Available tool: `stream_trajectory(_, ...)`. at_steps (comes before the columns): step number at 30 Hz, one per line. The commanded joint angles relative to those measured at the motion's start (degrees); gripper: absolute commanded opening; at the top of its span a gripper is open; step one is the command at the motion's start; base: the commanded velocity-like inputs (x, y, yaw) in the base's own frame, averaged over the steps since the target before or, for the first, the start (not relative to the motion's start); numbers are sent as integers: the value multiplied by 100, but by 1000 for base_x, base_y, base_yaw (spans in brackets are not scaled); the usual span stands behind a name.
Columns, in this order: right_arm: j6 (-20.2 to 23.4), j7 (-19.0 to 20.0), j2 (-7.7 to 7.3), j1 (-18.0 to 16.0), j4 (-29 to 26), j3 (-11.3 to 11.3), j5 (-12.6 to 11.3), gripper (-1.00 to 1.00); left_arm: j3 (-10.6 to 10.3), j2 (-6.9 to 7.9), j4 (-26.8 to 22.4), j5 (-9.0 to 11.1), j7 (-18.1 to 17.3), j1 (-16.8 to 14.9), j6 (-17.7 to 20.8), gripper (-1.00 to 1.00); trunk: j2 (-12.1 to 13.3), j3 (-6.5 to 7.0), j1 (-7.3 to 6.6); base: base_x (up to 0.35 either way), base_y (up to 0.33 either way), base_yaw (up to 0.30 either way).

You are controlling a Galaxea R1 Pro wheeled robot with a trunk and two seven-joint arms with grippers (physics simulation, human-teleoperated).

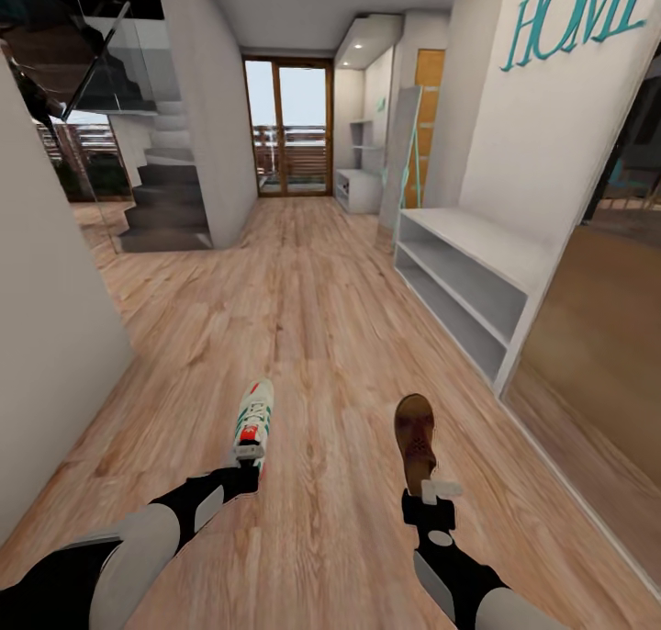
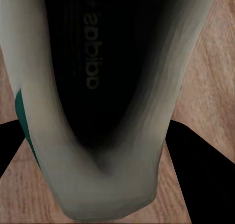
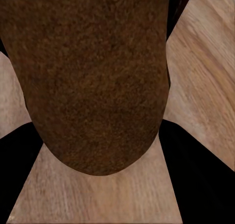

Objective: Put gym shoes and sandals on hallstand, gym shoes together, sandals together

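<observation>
Head view: the left end effector (image 1: 246,472) grips a gym shoe (image 1: 254,419) by its heel, and the right end effector (image 1: 431,494) grips a sandal (image 1: 415,439) at its heel end. Both stick out ahead of the arms, above the floor (image 1: 312,299). The hallstand (image 1: 477,263) stands ahead on the right against the wall, and its bench top and two open shelves look bare from here. So I judge the task to be early: one shoe and one sandal are picked up and in hand, none is on the rack, and the other shoe and sandal remain to be fetched. Where those two lie I cannot tell. The rack is well apart from both arms, so an approach comes first.

Left wrist view: the gym shoe (image 2: 103,101) sits close to the camera, its dark insole and pale collar facing it, a teal stripe at one edge. Dark fingers (image 2: 205,175) flank the heel on both sides, clenched on it.

Right wrist view: the sandal (image 3: 93,77) shows its brown insole, rounded end toward the camera. Dark fingers (image 3: 203,175) close in on both sides, grasping it, with floor planks behind.
</observation>
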Motion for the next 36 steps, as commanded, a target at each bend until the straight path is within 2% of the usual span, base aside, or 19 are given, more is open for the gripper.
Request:
stream_trajectory(1, -30, -26, -2, -6, 6, 49, -51, -100, 49, -1, -13, -32, -19, 1, 33, -100, -2, -5, 2, 330, 193, 0)
stream_trajectory(16, -40, 4, 2, -4, 19, 50, -51, -100, 49, -9, -13, -36, -19, 1, 29, -100, -2, -5, 2, 338, 170, 0)
stream_trajectory(36, -48, 7, 9, -4, 24, 50, -51, -100, 49, -3, -20, -28, -22, 1, 34, -100, -2, -5, 2, 350, 14, 0)
